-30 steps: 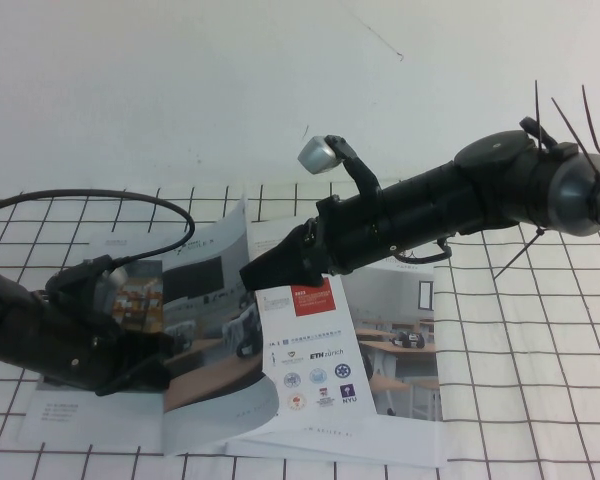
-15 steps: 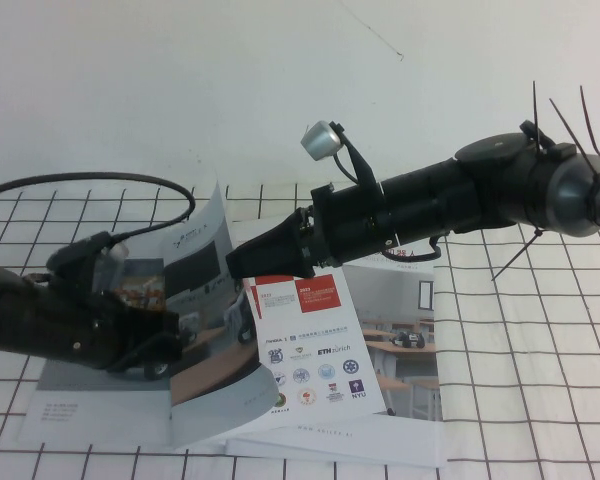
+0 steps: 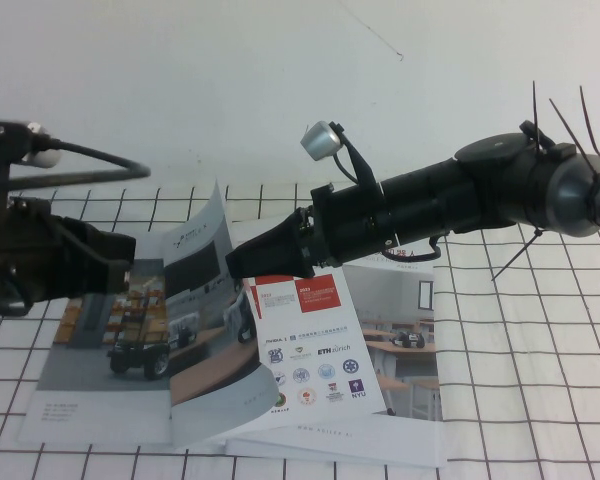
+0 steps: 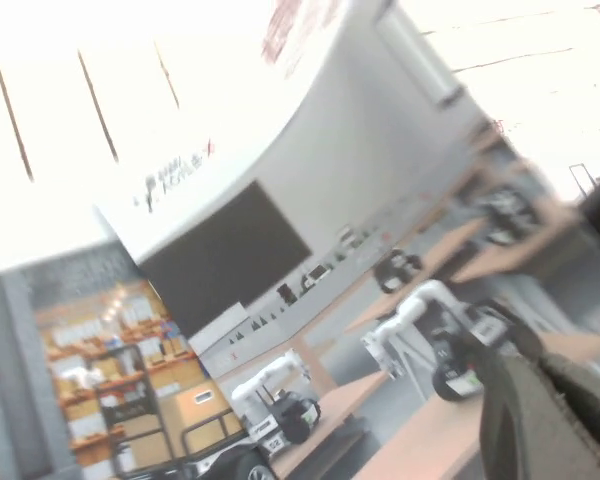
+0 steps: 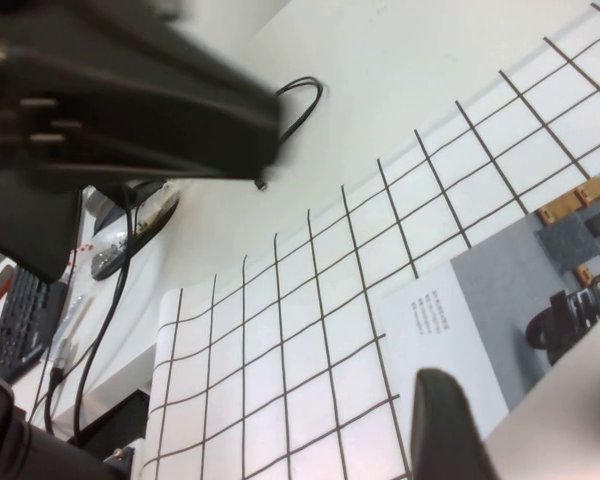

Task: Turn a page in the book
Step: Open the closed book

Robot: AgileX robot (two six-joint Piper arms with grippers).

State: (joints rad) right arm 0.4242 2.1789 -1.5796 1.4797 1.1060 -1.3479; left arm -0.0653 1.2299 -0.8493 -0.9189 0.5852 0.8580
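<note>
Above book (image 3: 320, 345): right gripper (image 3: 242, 266) touching raised page (image 3: 205, 270); left gripper (image 3: 120, 262) beside; finger states unclear.

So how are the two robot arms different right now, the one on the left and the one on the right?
The right gripper reaches over the book, its tip against the lifted page; the left gripper hangs raised at the left, clear of the page, above the brochure showing warehouse shelves. The right arm crosses the middle; the left is barely in view. Both are black, above the checked cloth.

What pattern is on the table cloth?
A black grid on white cloth, clearest in the high view.
</note>
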